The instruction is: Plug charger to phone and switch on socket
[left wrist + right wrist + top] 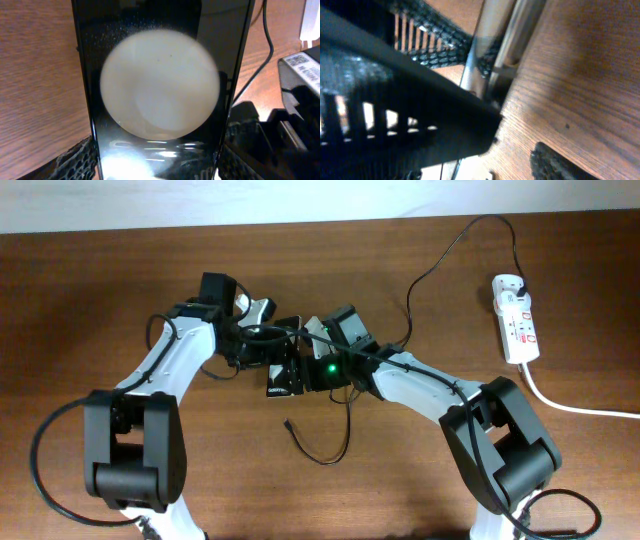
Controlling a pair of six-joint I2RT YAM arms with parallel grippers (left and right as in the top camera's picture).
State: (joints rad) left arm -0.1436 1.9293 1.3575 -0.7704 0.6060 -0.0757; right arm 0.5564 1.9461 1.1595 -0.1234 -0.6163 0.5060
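Observation:
The black phone [281, 380] is held up above the table's middle where both arms meet. In the left wrist view it [160, 100] fills the frame, its glossy screen showing one large round light reflection. My left gripper [159, 165] is shut on the phone, one finger at each long edge. My right gripper [306, 372] sits against the phone's right side; in its wrist view one finger [555, 165] stands apart from a dark slab [395, 115], bare wood between. The charger cable [410, 290] runs from the socket [516, 320] to a free tip [288, 423] lying on the table below the phone.
The socket's thick white cord [580, 408] runs off the right edge. The black cable loops on the wood [340, 442] just in front of the grippers. In the left wrist view the cable [268, 40] passes right of the phone, next to the right arm's dark body [295, 100].

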